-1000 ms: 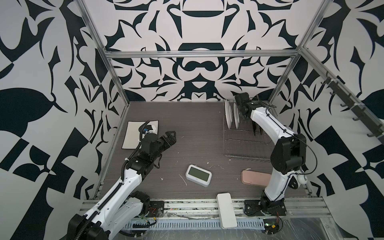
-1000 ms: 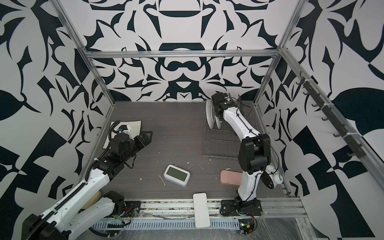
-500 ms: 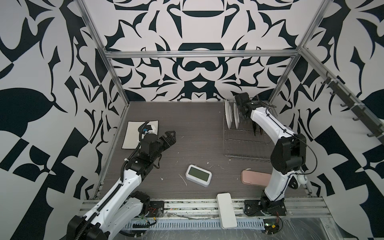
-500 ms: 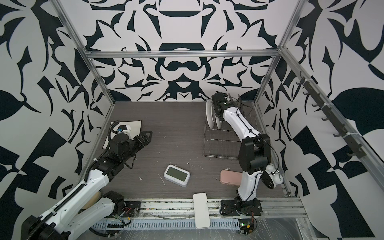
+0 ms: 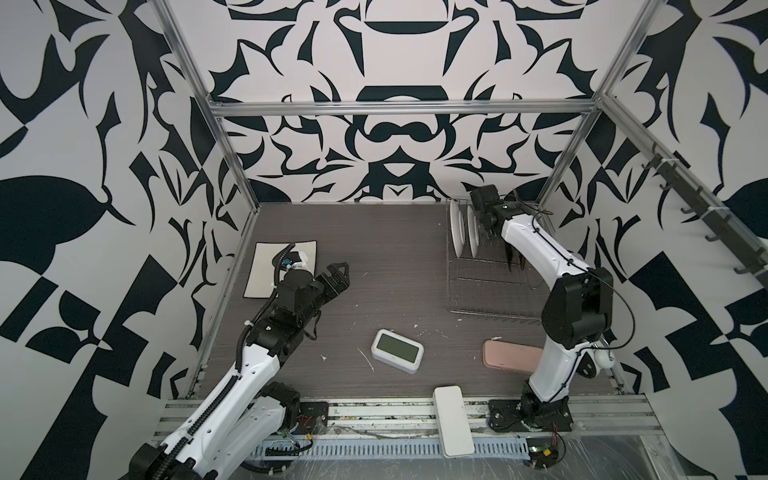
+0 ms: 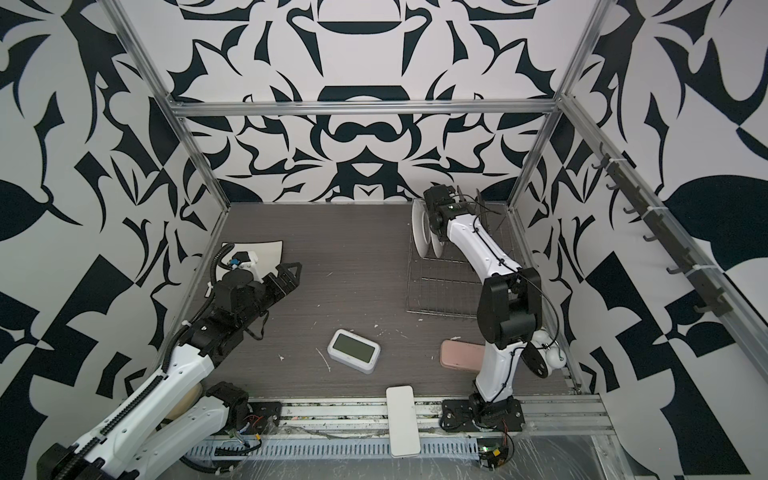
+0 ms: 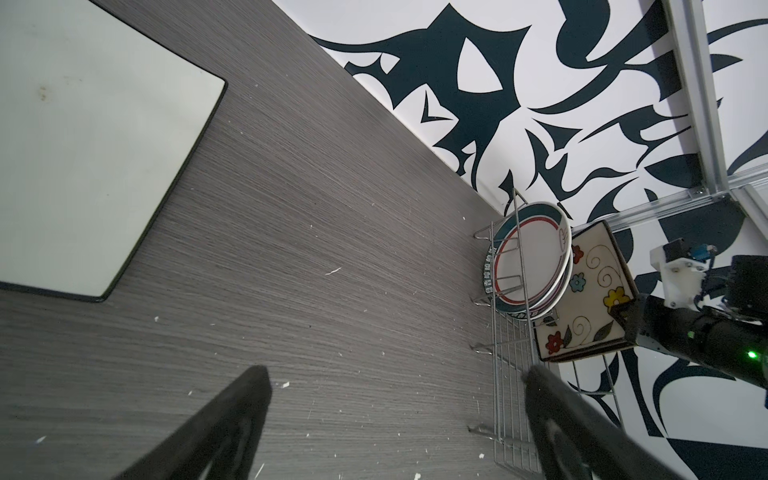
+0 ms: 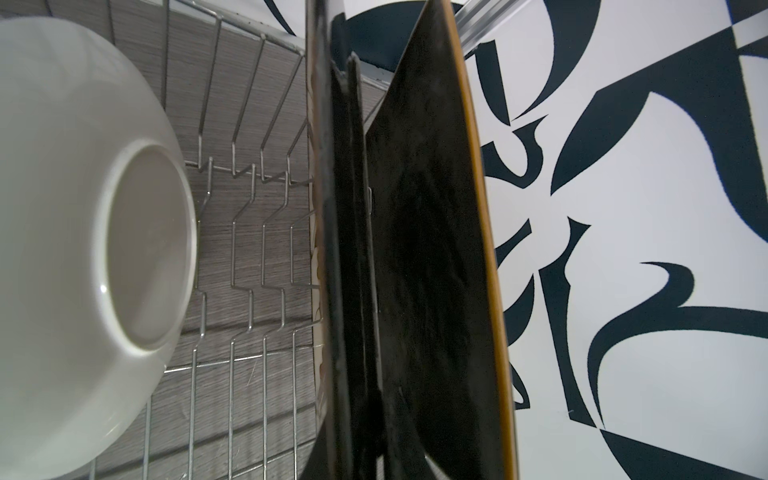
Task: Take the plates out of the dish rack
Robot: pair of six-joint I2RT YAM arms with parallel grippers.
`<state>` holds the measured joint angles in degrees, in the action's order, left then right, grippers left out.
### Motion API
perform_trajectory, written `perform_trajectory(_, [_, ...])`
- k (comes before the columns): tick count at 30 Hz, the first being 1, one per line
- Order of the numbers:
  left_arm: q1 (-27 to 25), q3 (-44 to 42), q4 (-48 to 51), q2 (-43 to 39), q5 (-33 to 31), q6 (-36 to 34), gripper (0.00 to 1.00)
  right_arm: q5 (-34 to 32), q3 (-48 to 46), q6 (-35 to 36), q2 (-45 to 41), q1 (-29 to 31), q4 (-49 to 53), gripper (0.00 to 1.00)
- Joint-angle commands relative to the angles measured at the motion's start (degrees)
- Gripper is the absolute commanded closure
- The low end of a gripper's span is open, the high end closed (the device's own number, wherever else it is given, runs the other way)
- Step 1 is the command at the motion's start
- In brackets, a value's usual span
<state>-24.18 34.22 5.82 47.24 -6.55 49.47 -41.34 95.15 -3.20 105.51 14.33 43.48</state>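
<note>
Plates (image 5: 459,232) upright in dish rack (image 5: 487,291)

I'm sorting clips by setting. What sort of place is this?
Probably a robot test cell, not a kitchen: a left arm and right arm bolted to a front rail, patterned walls on a metal frame, and a dish rack of plates as props.
</note>
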Motion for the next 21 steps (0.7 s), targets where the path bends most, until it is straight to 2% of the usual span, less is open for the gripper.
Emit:
perform_trajectory(1, [-0.33, 0.5, 1.29, -1.12, -0.75, 0.18, 0.01, -3.48, 0.74, 1.16, -5.92, -0.09, -5.11, 1.0])
perform_trajectory(21, [-0.95, 0.5, 2.52, -2.46, -1.45, 0.97, 0.0, -4.23, -0.29, 2.78, -9.61, 0.34, -9.04, 1.0])
